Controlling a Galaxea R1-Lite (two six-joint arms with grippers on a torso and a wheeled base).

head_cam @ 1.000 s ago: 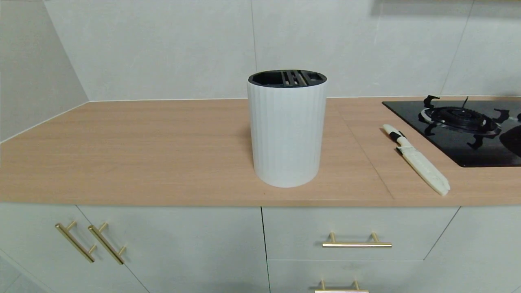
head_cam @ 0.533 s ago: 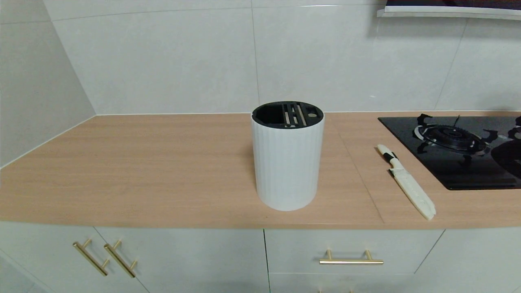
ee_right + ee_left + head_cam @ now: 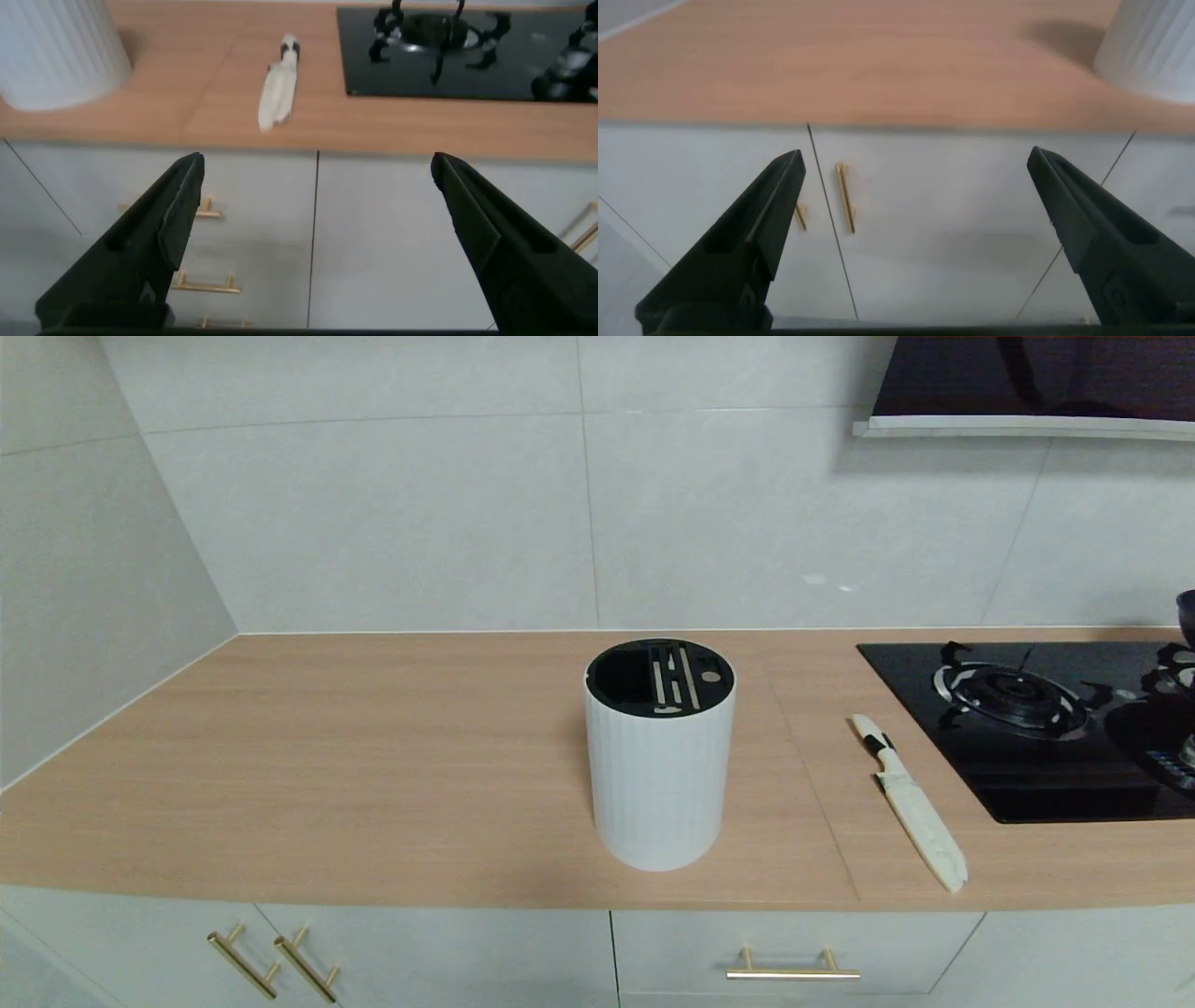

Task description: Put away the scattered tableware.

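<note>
Tool state: released, empty.
My left gripper (image 3: 914,161) and right gripper (image 3: 316,161) stood spread wide; the knife (image 3: 908,805) lay on the countertop (image 3: 373,756), apart from the white holder (image 3: 659,784).

Head camera overlooks the countertop (image 3: 373,756); lower wrist cameras face its front edge, all sharing the holder (image 3: 659,775).
</note>
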